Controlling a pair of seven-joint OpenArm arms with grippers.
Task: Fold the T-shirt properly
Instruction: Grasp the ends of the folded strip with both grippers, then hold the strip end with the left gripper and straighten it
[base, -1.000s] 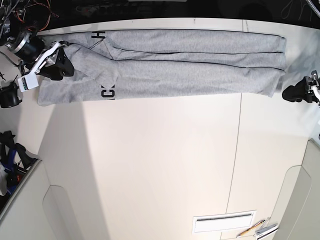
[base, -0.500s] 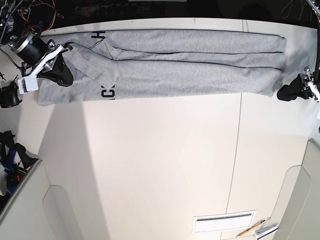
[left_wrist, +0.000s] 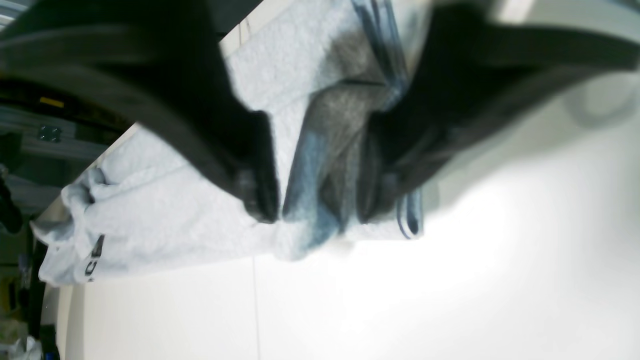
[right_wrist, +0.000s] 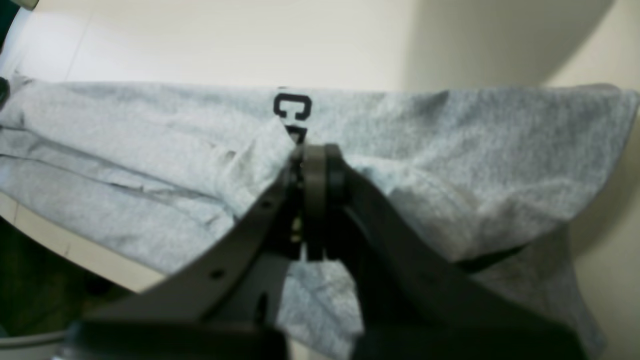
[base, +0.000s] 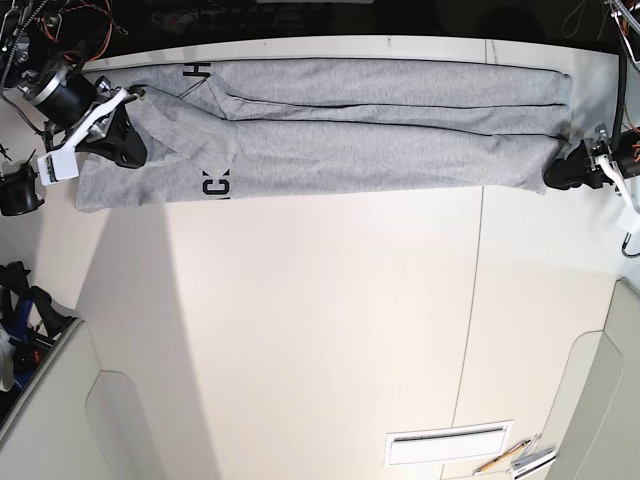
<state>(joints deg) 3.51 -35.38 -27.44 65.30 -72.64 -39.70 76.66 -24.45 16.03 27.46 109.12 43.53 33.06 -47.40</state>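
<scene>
The heather-grey T-shirt (base: 380, 130) lies folded into a long strip along the table's far edge, with black letters (base: 215, 185) showing near its left end. My right gripper (base: 133, 153) is above that left end. In the right wrist view the gripper (right_wrist: 314, 155) is shut on nothing, above the T-shirt (right_wrist: 450, 150) beside the letters (right_wrist: 292, 112). My left gripper (base: 553, 178) is at the strip's near right corner. In the left wrist view the gripper (left_wrist: 317, 210) is open, its fingers (left_wrist: 255, 195) straddling the hem of the T-shirt (left_wrist: 175, 210).
The white table (base: 330, 330) stretches toward the camera. A white slotted plate (base: 450, 445) and a pencil (base: 503, 458) lie at its near right. Cables and arm hardware (base: 40, 60) crowd the far left corner. The shirt runs close to the table's far edge.
My left gripper has moved left from off the shirt onto its near right corner. My right gripper has shifted slightly above the left end.
</scene>
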